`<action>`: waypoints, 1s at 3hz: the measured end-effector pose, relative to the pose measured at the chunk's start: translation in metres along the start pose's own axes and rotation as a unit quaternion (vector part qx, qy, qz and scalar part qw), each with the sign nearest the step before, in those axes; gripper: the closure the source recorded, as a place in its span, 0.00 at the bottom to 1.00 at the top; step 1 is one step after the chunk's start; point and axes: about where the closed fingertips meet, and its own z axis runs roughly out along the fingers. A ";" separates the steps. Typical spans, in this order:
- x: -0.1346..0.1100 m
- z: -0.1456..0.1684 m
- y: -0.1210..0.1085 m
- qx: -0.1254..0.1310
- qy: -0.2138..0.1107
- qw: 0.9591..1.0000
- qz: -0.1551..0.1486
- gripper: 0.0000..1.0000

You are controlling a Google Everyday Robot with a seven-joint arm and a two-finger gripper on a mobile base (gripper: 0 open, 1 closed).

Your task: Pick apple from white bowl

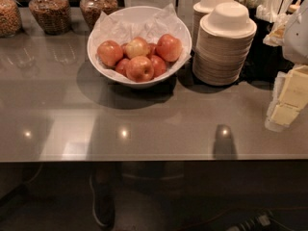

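Blocking the apple from the right-edge gripper — opening unclear — stand stacked bowls.

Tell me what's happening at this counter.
Nothing is being handled yet. The robot's gripper hangs at the right edge, over the counter, well apart from the white bowl. The apples all lie in that bowl on white paper. Stacks of small bowls stand between it and the gripper.

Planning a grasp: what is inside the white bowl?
The white bowl holds crinkled white paper and a pile of reddish apples; the lower ones are partly covered, and its floor is hidden. The gripper hangs at the right edge, apart from it.
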 end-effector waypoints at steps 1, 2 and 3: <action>0.000 0.000 0.000 0.000 0.000 1.000 0.000 0.00; -0.011 0.002 -0.009 0.019 -0.022 1.000 -0.001 0.00; -0.043 0.008 -0.031 0.046 -0.069 0.996 -0.026 0.00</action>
